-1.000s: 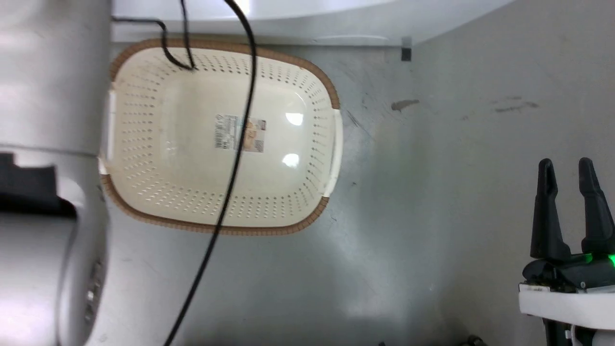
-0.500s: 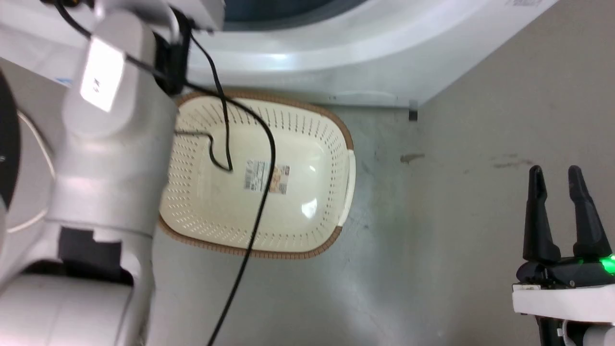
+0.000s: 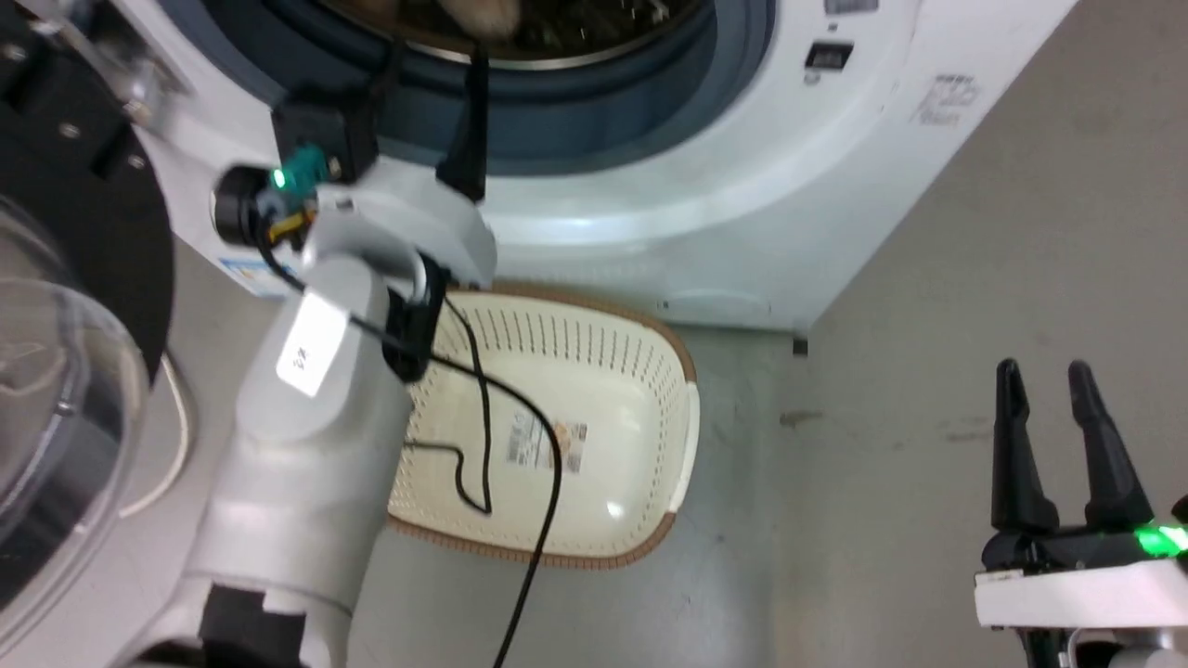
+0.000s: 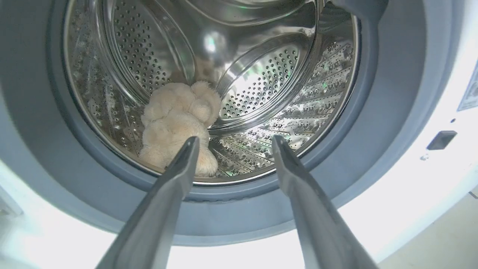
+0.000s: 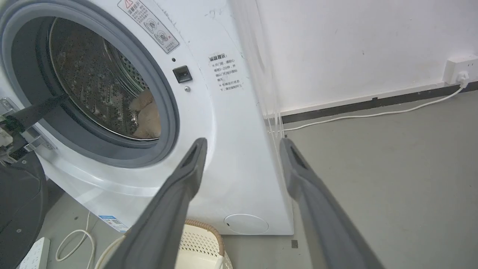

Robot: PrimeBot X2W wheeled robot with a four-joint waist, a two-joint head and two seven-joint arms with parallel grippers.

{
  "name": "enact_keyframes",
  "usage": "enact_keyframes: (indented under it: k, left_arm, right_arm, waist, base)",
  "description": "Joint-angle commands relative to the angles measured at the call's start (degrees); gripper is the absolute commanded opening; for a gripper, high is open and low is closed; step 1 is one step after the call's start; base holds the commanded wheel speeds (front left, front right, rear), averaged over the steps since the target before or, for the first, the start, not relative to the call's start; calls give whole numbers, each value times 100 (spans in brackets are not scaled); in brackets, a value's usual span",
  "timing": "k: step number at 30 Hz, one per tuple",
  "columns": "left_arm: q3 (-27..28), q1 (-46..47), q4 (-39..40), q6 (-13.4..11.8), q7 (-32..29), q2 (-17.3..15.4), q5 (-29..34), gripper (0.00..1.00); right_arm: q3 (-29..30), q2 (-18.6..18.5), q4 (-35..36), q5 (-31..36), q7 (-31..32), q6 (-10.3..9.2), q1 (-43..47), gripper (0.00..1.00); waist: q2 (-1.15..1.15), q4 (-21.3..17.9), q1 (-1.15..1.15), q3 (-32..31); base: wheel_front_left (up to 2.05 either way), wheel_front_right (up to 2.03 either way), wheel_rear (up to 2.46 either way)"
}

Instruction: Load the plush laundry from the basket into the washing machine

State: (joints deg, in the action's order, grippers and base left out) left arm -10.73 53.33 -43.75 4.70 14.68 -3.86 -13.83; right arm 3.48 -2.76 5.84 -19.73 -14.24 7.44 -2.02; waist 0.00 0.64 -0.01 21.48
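The left gripper [image 4: 234, 137] holds its 2 fingers spread wide with nothing between them, pointing into the washing machine's [image 3: 650, 223] open porthole. The plush teddy bear [image 4: 175, 119] lies inside on the steel drum [image 4: 269, 74]. The right gripper [image 3: 1041, 371] hangs parted and empty over the grey floor [image 3: 882, 520], right of the basket [image 3: 613, 390].

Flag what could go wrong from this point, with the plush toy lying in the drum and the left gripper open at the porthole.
1. The plush laundry lies low at the front of the drum, close to the grey gasket; shutting the door might pinch it.
2. The left arm's black cable hangs across the basket; pulling the left gripper back could snag the rim or drag the basket.
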Motion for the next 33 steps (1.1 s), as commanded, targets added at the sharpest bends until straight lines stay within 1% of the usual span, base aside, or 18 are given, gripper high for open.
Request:
enact_keyframes:
  k: [1, 2, 4, 5, 6, 9, 11, 12, 18, 23, 28, 33]
  left_arm:
    - [-17, -188, 72, -9, 31, 32, -40, 100]
    - [-17, -188, 72, -9, 31, 32, -40, 100]
    - [-40, -529, 104, -17, 31, 35, -63, 100]
    - [-40, -529, 104, -17, 31, 35, -63, 100]
    - [-91, -774, 121, -9, 25, 14, -47, 100]
    - [-145, -998, 139, 12, 20, 2, -50, 100]
    - [-108, -1341, 224, -31, 21, -18, -122, 100]
    - [-108, -1341, 224, -31, 21, -18, -122, 100]
    - [-19, -2067, 560, -104, -17, -71, -300, 100]
    - [11, -2768, 974, -136, -204, -151, -435, 100]
    - [84, -3432, 1575, -309, -344, -243, -516, 100]
    - [105, -4089, 2177, -490, -458, -410, -475, 100]
  right_arm:
    - [3, -11, -56, 4, -6, 5, 85, 100]
    - [3, -11, -56, 4, -6, 5, 85, 100]
    - [-11, -11, -147, 9, -8, 5, 161, 100]
    - [-11, -11, -147, 9, -8, 5, 161, 100]
    - [-23, -11, -213, 9, -11, 5, 221, 100]
    - [-22, -11, -269, 36, -10, 5, 291, 100]
    - [-8, -11, -350, 44, -9, 5, 416, 100]
    - [-8, -11, -350, 44, -9, 5, 416, 100]
    - [5, -11, -469, 15, 0, 5, 716, 100]
    - [-33, -11, -541, -31, 28, 5, 936, 100]
    - [-55, -11, -590, -37, 26, 5, 1052, 100]
    - [-44, -11, -667, 65, 29, 5, 1149, 100]
  waist:
    - [0, 70, 1, -307]
    - [0, 70, 1, -307]
    - [0, 93, 1, -565]
    - [0, 93, 1, -565]
    - [0, 100, 1, -759]
    - [0, 124, 1, -941]
    - [0, 156, 1, -1231]
    - [0, 156, 1, -1231]
    - [0, 217, 1, -1812]
    - [0, 225, 1, -2208]
    - [0, 239, 1, -2354]
    - [0, 231, 1, -2419]
  base:
    - [0, 0, 0]
    - [0, 0, 0]
    - [0, 0, 0]
    - [0, 0, 0]
    - [0, 0, 0]
    - [0, 0, 0]
    - [0, 0, 0]
    - [0, 0, 0]
    - [0, 0, 0]
    - [0, 0, 0]
    - [0, 0, 0]
    - [0, 0, 0]
